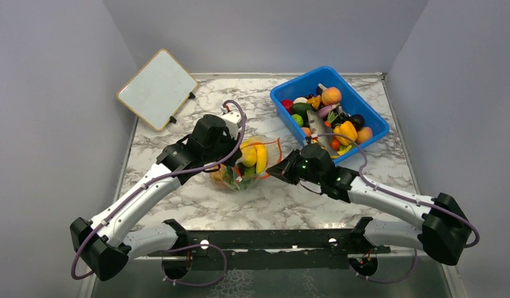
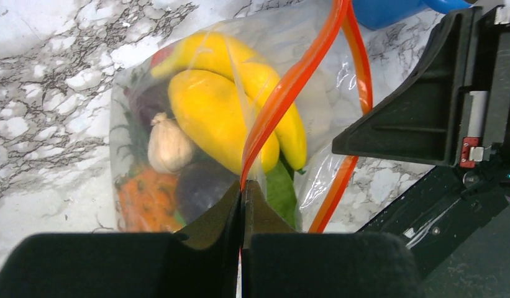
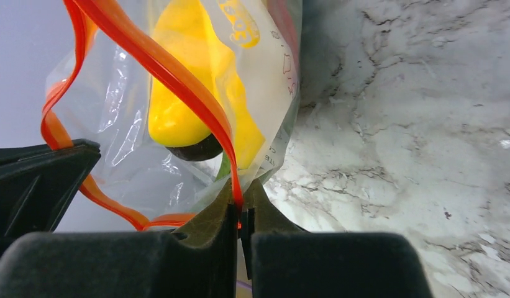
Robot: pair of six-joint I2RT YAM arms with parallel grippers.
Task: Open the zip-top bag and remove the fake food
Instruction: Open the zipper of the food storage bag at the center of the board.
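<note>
Left gripper (image 2: 243, 194), right gripper (image 3: 241, 200) on seemingly opposite zip-top bag (image 3: 115, 105) lips

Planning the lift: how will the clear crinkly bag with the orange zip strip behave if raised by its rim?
Probably floppy: the clear crinkly plastic bag wrinkles, and its orange zip strip loops loosely between left gripper and right gripper. Likely bottom-heavy: the yellow toy banana and other toy foods crowd its closed end, so it may sag.

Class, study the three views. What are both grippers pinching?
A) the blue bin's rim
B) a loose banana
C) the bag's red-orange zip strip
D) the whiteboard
C: the left gripper and right gripper are each shut on the zip strip of the zip-top bag.
</note>
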